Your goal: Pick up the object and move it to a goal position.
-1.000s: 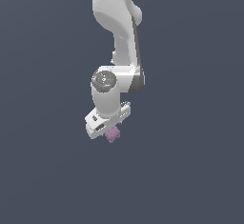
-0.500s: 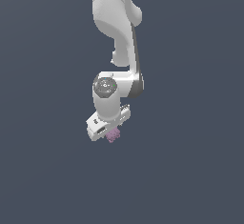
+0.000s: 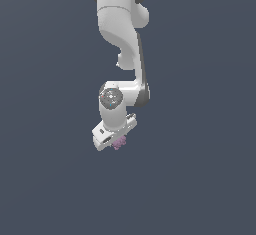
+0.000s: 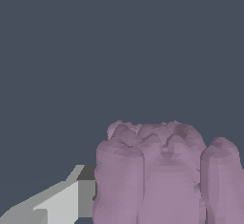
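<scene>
Gripping one object (image 3: pixel 119 142), the fingers (image 4: pixel 62 201) close on it.

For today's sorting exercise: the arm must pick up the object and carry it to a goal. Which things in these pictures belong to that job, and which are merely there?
Belongs to the job:
- the object, a lumpy pinkish-purple clump held at the gripper
- the gripper, closed on the object
- one gripper finger, beside the clump in the wrist view

Merely there:
- nothing else; only the plain dark background. No goal marker shows.
</scene>
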Tool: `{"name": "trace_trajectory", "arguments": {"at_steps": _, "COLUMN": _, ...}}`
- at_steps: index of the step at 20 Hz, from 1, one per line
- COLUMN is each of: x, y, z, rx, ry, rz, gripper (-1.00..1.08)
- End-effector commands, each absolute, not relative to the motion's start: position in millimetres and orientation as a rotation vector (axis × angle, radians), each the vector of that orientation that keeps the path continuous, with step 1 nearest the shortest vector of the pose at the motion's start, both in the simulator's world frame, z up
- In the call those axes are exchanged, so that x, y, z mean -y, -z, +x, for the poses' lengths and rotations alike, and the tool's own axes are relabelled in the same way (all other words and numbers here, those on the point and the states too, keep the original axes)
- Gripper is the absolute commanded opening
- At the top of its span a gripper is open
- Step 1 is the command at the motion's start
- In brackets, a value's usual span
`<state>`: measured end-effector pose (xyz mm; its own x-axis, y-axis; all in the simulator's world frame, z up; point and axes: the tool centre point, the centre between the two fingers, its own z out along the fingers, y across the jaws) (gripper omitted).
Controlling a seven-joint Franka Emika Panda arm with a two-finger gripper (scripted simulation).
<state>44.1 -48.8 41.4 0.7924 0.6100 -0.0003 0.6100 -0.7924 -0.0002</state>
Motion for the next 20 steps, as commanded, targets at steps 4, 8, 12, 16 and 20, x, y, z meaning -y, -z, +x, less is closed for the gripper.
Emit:
{"name": "trace_trajectory", "arguments": {"at_steps": 4, "x": 48.7, "y": -41.2, "z": 44.4, "rx": 1.013, "ry": 0.0, "rz": -2.974, "gripper": -1.0}}
{"name": "trace_trajectory", "arguments": {"at_steps": 8, "x": 48.7, "y": -41.2, "z": 44.4, "rx": 1.013, "ry": 0.0, "rz": -2.974, "gripper": -1.0}}
{"name": "trace_trajectory", "arguments": {"at_steps": 12, "x": 48.7, "y": -43.3, "z": 43.6, "rx": 1.012, "ry": 0.0, "rz": -2.974, "gripper": -1.0}}
{"name": "trace_trajectory", "arguments": {"at_steps": 16, "x": 46.7, "y": -52.1, "z": 40.3, "rx": 1.012, "ry": 0.0, "rz": -2.974, "gripper": -1.0}}
{"name": "trace_trajectory", "arguments": {"at_steps": 20, "x": 42.9, "y": -68.3, "z": 34.3, "rx": 1.012, "ry": 0.0, "rz": -2.974, "gripper": -1.0}}
